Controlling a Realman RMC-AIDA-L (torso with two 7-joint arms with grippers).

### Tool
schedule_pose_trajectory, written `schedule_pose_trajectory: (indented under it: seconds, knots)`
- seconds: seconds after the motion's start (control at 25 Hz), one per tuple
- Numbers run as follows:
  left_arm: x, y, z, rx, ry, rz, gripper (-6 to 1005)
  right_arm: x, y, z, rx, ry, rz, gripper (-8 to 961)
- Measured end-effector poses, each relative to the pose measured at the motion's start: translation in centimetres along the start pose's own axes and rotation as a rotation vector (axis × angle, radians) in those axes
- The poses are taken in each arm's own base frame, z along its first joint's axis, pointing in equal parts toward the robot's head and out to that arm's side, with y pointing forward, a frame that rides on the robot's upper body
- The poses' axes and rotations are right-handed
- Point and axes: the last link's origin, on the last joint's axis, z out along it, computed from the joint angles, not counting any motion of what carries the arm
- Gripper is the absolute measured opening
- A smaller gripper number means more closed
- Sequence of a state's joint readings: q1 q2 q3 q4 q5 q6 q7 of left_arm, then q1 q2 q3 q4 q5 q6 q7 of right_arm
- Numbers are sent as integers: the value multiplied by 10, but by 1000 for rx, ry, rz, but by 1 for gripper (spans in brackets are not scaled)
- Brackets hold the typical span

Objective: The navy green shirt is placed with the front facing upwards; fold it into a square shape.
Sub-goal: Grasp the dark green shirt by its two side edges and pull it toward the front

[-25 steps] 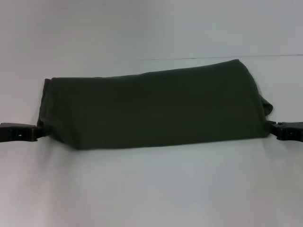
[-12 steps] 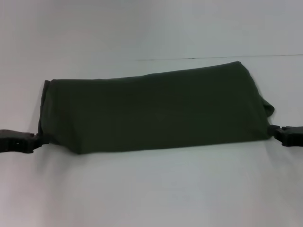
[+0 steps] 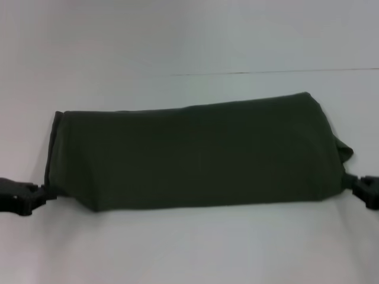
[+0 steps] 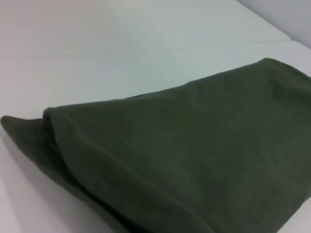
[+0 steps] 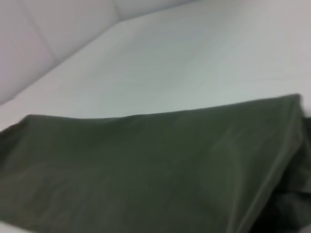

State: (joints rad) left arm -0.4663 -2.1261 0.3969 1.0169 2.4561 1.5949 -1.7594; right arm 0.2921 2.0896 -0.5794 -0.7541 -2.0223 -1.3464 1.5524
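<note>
The navy green shirt [image 3: 195, 157] lies across the middle of the white table as a long folded band, plain side up, with no lettering or collar showing. My left gripper [image 3: 44, 192] pinches its near left corner at the picture's left edge. My right gripper [image 3: 350, 182] pinches the near right corner at the right edge. Between the two hands the near edge is stretched taut. The left wrist view shows the layered fold at the left end of the shirt [image 4: 194, 145]. In the right wrist view the shirt [image 5: 146, 165] fills the lower half.
The white table [image 3: 189, 248] runs bare in front of the shirt toward me. A thin seam line [image 3: 266, 72] crosses the table behind the shirt, with more white surface beyond it.
Both grippers have drawn back toward me and slightly outward, and the folded shirt has slid toward me with them, its far edge now lower in the head view.
</note>
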Motion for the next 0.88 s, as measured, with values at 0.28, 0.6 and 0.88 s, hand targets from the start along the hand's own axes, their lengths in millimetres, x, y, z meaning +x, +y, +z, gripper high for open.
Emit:
schedule_pose_trajectory:
  seconds: [0.28, 0.6, 0.88]
  knots:
    - [-15, 6, -5, -34, -16, 29, 39, 31, 15, -27, -74, -17, -59, 18]
    - [-30, 15, -21, -75, -26, 48, 39, 53, 11, -61, -5, -63, -19, 17]
    - [-35, 15, -23, -68, -14, 29, 40, 57, 15, -64, -26, -58, -39, 18]
